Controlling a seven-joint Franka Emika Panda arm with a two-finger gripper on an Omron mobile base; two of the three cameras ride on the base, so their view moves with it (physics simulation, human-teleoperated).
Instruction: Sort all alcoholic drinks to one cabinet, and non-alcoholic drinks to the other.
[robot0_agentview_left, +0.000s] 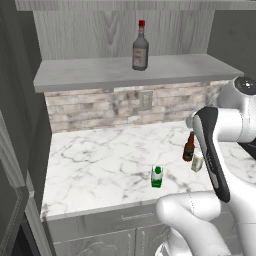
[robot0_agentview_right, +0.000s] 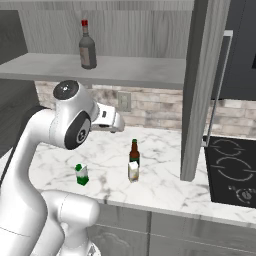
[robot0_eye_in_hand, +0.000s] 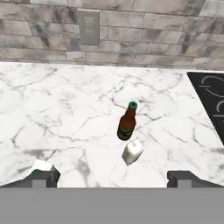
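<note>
The tall clear bottle (robot0_agentview_left: 140, 47) (robot0_agentview_right: 87, 47) with a red cap stands on the long grey shelf (robot0_agentview_left: 90, 75) of the wide wall cabinet. On the marble counter (robot0_eye_in_hand: 65, 109) the brown bottle (robot0_eye_in_hand: 127, 122) (robot0_agentview_right: 134, 152) stands upright. The cream carton (robot0_eye_in_hand: 132, 152) (robot0_agentview_left: 197, 161) is just in front of it. The green and white carton (robot0_agentview_left: 157, 177) (robot0_agentview_right: 81, 175) sits apart to the left, half hidden behind a fingertip (robot0_eye_in_hand: 41, 178) in the hand view. My gripper (robot0_eye_in_hand: 113, 177) hovers open above the counter, short of the brown bottle, holding nothing. The other cabinet is out of view.
A black cooktop (robot0_agentview_right: 230, 170) (robot0_eye_in_hand: 212, 100) lies to the right of the drinks. A grey wood-grain vertical panel (robot0_agentview_right: 197, 90) hangs over the counter's right part. A stone backsplash with an outlet (robot0_eye_in_hand: 89, 26) closes the back. A dark door (robot0_agentview_left: 15, 175) stands at far left.
</note>
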